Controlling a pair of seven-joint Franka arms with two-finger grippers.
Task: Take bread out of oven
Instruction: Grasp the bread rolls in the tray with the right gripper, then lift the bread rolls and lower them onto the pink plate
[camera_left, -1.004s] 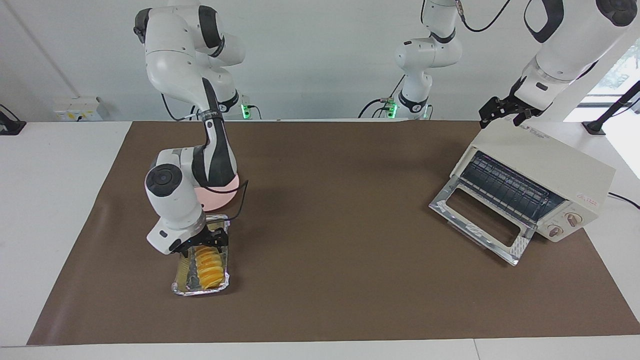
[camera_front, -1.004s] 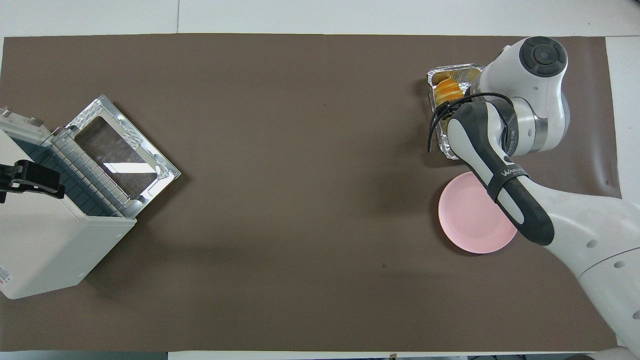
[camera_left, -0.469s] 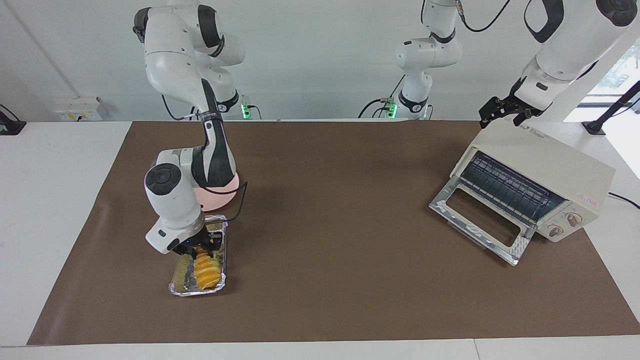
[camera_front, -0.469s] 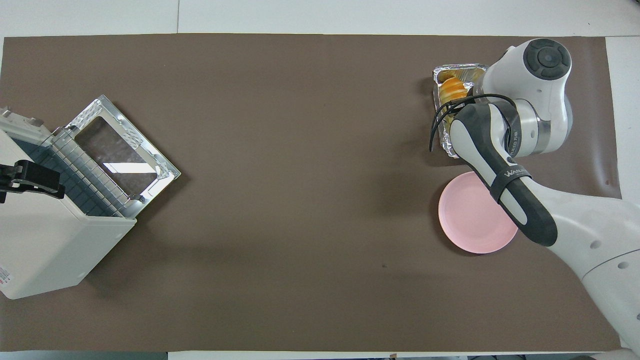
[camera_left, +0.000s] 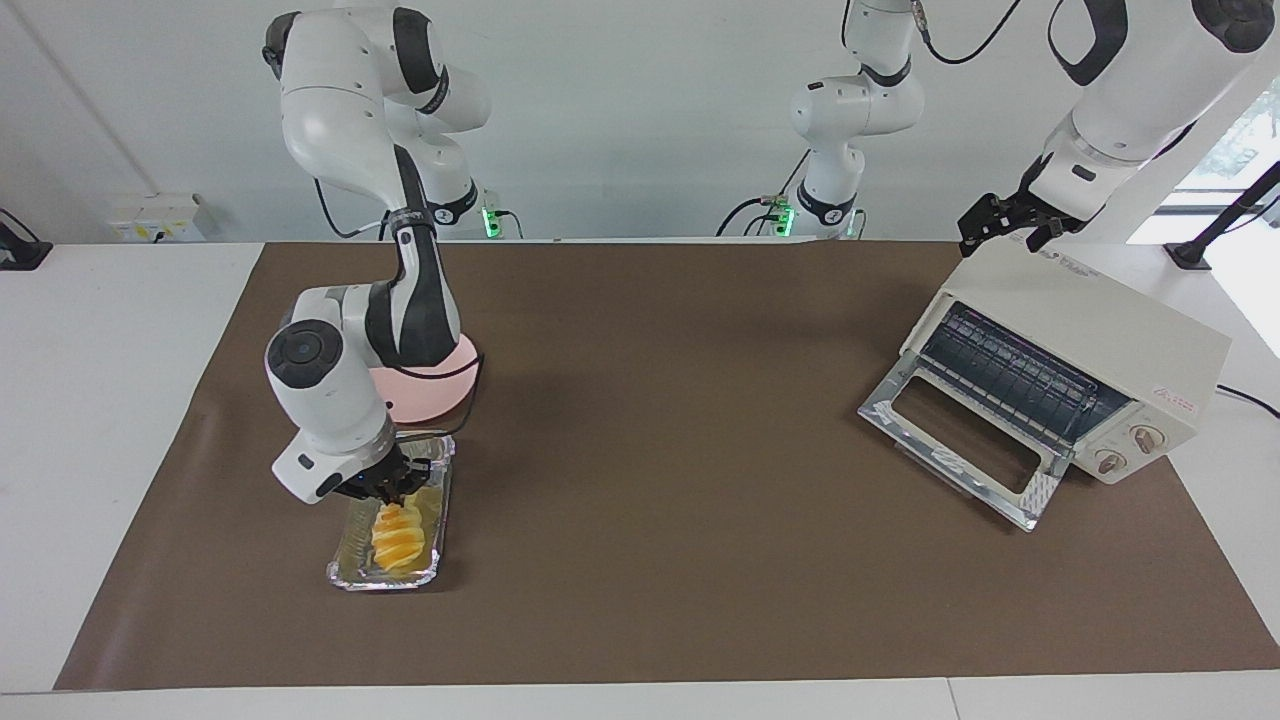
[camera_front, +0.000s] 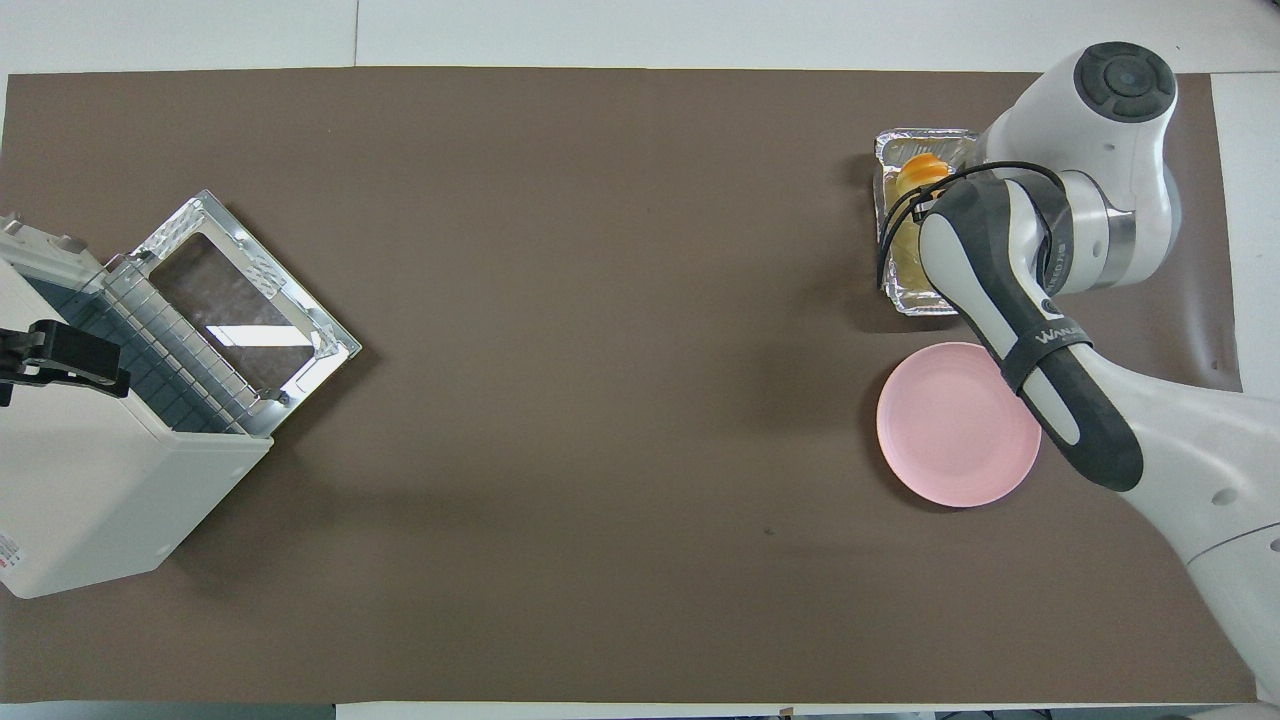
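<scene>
Already clear of the oven (camera_left: 1075, 365), whose door hangs open at the left arm's end of the counter (camera_left: 660, 560), the bread (camera_left: 396, 535) lies in the foil tray (camera_left: 345, 570) at the right arm's end, farther from the robots than the pink plate (camera_front: 940, 440). Your right end effector (camera_left: 392, 487) is down at the loaf's nearer end; you cannot tell how wide it stands or whether it grips the bread. Your left end effector (camera_left: 1005, 222) waits over the oven's top, fully open. By the look of it, the lift from tray to plate is in hand; next, confirm a firm pinch, raise the loaf clear of the foil rim and carry it to the plate.
</scene>
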